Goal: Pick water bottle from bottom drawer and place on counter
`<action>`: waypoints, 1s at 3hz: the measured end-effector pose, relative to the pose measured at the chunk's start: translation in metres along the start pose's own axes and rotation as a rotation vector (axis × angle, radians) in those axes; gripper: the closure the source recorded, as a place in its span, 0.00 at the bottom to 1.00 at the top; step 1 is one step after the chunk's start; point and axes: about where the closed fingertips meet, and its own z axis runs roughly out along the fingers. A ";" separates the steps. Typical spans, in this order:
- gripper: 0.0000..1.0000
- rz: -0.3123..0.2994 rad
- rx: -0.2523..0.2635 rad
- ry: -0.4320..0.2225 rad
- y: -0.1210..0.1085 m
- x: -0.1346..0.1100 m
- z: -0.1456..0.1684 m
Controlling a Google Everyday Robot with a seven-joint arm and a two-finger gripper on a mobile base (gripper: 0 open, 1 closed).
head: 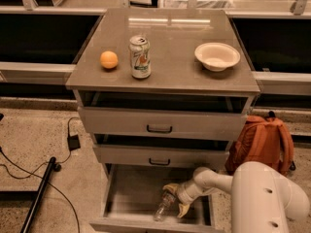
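Note:
The bottom drawer (pixel 127 198) is pulled open at the cabinet's foot. The water bottle (pixel 164 207), clear with a pale cap, lies tilted in its tray, its near end toward the left. My gripper (pixel 175 200) reaches down into the drawer from the right on a white arm. Its yellowish fingers (pixel 183 208) sit on both sides of the bottle's upper end. The counter (pixel 170 57) is the glossy grey-brown top above, out of the gripper's reach line.
On the counter stand an orange (pixel 109 59), a white-green soda can (pixel 140 57) and a cream bowl (pixel 217 56). Two upper drawers are slightly open. An orange backpack (pixel 262 142) leans at the right. Cables and a black pole (pixel 39 193) lie on the floor at left.

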 end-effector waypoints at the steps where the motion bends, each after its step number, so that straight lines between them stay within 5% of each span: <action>1: 0.19 -0.018 -0.035 -0.015 0.004 -0.006 0.023; 3: 0.31 -0.022 -0.068 -0.038 0.008 -0.009 0.043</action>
